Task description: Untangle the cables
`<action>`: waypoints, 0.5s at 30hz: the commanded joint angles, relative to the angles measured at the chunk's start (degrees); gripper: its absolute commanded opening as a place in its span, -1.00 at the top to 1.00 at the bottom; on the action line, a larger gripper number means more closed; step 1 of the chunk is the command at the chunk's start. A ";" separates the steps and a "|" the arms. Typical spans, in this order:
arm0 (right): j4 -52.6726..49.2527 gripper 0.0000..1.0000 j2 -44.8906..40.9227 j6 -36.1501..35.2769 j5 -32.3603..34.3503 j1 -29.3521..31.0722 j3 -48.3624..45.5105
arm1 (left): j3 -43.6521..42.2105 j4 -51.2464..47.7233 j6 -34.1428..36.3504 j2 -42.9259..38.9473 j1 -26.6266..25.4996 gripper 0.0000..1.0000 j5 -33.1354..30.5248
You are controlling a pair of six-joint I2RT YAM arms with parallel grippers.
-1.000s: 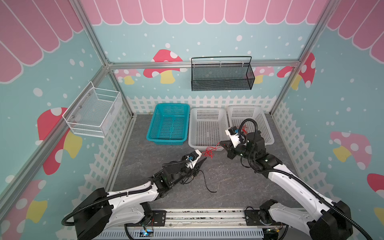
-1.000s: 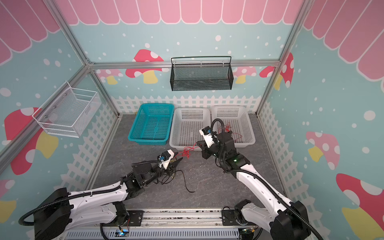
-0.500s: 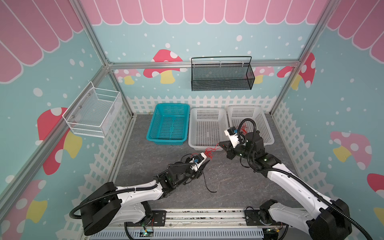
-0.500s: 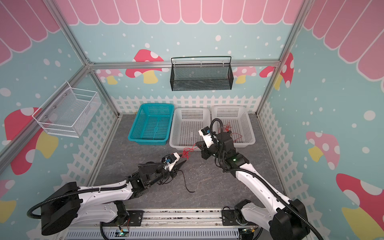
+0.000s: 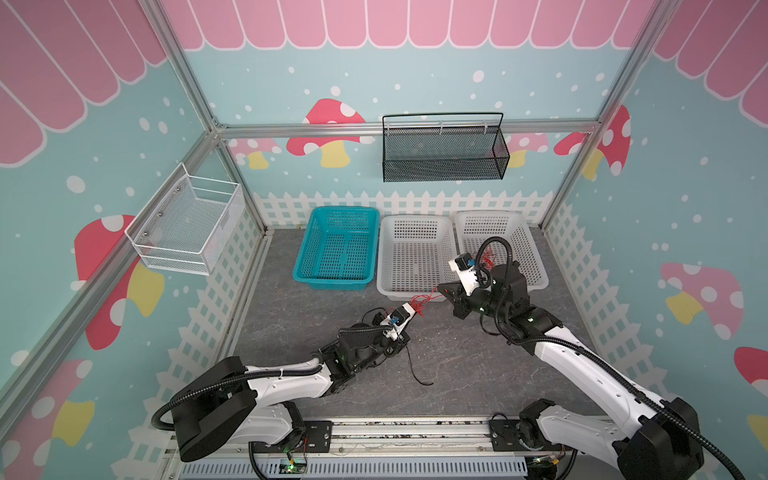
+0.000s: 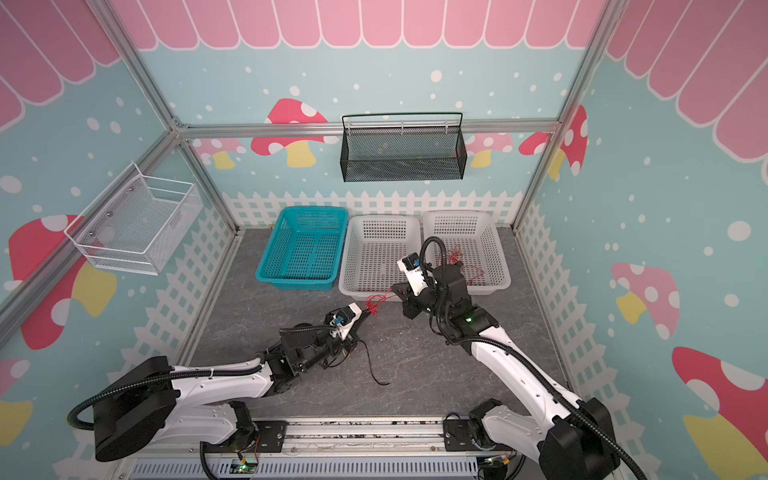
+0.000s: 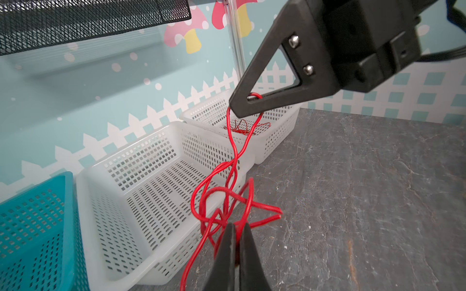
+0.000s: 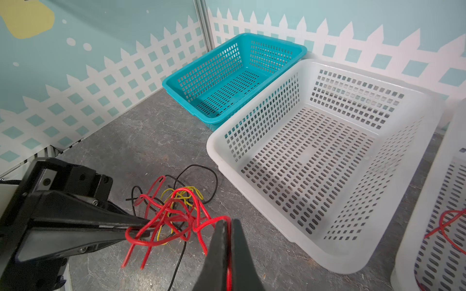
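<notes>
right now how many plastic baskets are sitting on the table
3. In both top views they line the back of the table: the teal basket on the left, the middle white basket, and the right white basket. None seems hidden.

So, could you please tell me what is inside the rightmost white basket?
Thin red wire lies tangled on the basket floor. The right arm covers its near corner in both top views; that part is hidden.
</notes>
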 commanded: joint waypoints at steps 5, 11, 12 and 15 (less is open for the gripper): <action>-0.05 1.00 0.36 2.68 7.01 0.45 2.44 | -0.44 0.88 -0.96 -1.80 -0.27 1.00 -0.51; -4.03 1.00 0.43 6.64 24.43 0.29 2.87 | -2.81 -2.67 -4.53 -7.92 -0.27 1.00 -6.33; -4.32 1.00 0.46 7.12 25.98 0.19 2.78 | -3.07 -3.99 -5.30 -9.46 -0.14 1.00 -7.89; -4.73 1.00 0.60 7.98 28.33 -0.23 2.58 | -3.61 -9.31 -7.79 -13.88 0.87 1.00 -13.10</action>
